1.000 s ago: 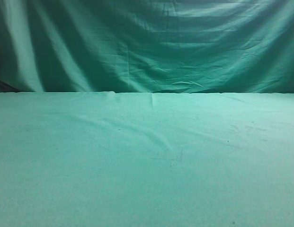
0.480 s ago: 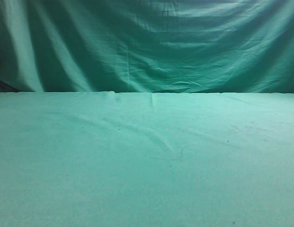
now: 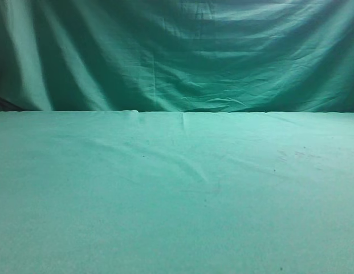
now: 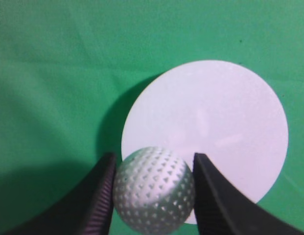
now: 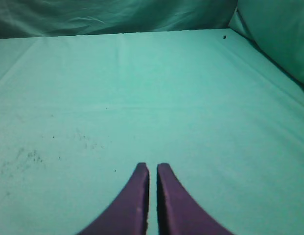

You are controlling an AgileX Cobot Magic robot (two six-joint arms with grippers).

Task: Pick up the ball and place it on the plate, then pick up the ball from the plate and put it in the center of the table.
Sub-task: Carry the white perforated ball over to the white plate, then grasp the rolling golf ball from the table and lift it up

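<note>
In the left wrist view the white dimpled ball (image 4: 153, 188) sits between the two dark jaws of my left gripper (image 4: 152, 169), which is shut on it. The ball hangs over the near edge of the round white plate (image 4: 215, 112), which lies flat on the green table (image 4: 49, 88). In the right wrist view my right gripper (image 5: 152, 169) is shut and empty above the table cloth (image 5: 142, 88). The exterior view shows only the table (image 3: 177, 200); neither gripper, the ball nor the plate shows there.
A draped green backdrop curtain (image 3: 182, 51) hangs behind the table's far edge. It also shows in the right wrist view (image 5: 274, 34) at the back and right. Faint dark specks mark the cloth (image 5: 24, 156).
</note>
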